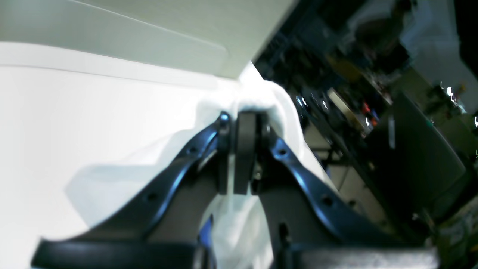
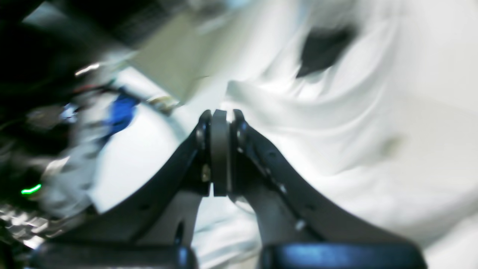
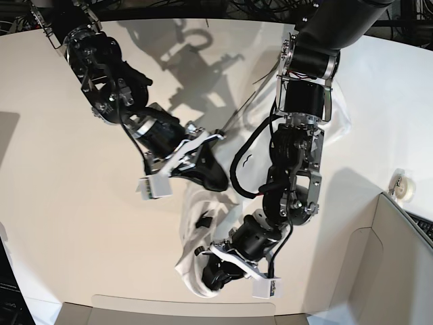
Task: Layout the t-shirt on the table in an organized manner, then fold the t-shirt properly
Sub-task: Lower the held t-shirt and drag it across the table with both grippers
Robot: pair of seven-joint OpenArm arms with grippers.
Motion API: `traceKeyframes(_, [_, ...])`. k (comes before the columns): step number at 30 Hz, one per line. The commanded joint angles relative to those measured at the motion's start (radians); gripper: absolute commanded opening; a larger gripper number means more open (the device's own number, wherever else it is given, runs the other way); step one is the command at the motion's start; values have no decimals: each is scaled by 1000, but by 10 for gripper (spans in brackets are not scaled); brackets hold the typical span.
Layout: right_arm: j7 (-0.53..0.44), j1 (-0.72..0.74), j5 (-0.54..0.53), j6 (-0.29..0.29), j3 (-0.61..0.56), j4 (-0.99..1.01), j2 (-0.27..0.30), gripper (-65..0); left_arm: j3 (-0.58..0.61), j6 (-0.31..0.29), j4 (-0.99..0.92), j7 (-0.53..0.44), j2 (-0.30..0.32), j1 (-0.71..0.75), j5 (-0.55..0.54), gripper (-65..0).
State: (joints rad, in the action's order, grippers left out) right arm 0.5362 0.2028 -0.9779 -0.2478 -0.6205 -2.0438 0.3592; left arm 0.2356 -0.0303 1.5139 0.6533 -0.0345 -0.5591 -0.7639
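The white t-shirt (image 3: pixel 193 240) is held up bunched in a narrow strip above the white table (image 3: pixel 67 169), stretched between my two grippers. My left gripper (image 3: pixel 211 276), near the front edge, is shut with white cloth pinched between its pads. In the left wrist view the t-shirt (image 1: pixel 283 108) drapes over the left gripper (image 1: pixel 242 115). My right gripper (image 3: pixel 220 179) holds the strip's far end. In the right wrist view that right gripper (image 2: pixel 221 112) is shut at the edge of the wrinkled t-shirt (image 2: pixel 336 130), which carries a blurred dark patch (image 2: pixel 321 48). The print is hidden.
A grey-beige box panel (image 3: pixel 183 310) runs along the table's front edge and rises at the right (image 3: pixel 399 271); it also shows as the panel (image 1: pixel 149 30). A small white roll (image 3: pixel 404 186) sits by the right edge. A blurred blue thing (image 2: pixel 121 112) lies beyond the table.
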Motion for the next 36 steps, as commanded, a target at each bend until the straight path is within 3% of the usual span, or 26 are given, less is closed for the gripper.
traceKeyframes(1, [-24,37,1,9,-37,-18,-13,-650,-14,-13,26,-23,23,-32,-10,-650])
traceKeyframes(6, [48,114,185,-2,-232,-18,-142,-650,-26,-12,27,-5,68,-32,-13,-650])
traceKeyframes(9, [115,148,311,-58,-327,-18,-213,-650,-17,-12,24,-11,75,-32,-21,-650])
traceKeyframes(11, [127,159,362,-84,-356,-18,-231,-650,-8,-12,23,-13,110,-32,-44,-650])
traceKeyframes(15, [132,162,383,-89,-361,-16,-234,-650,-11,-12,24,-2,115,-31,-52,-650])
traceKeyframes(18, [131,152,385,-92,-358,-16,-223,-650,-2,-13,27,0,115,-14,-55,-650])
traceKeyframes(26, [127,62,386,-94,-301,-18,-84,-650,87,-15,29,47,109,23,-55,-650])
traceKeyframes(36, [127,-182,383,-94,72,-18,93,-650,367,-18,20,90,107,-22,-52,-650])
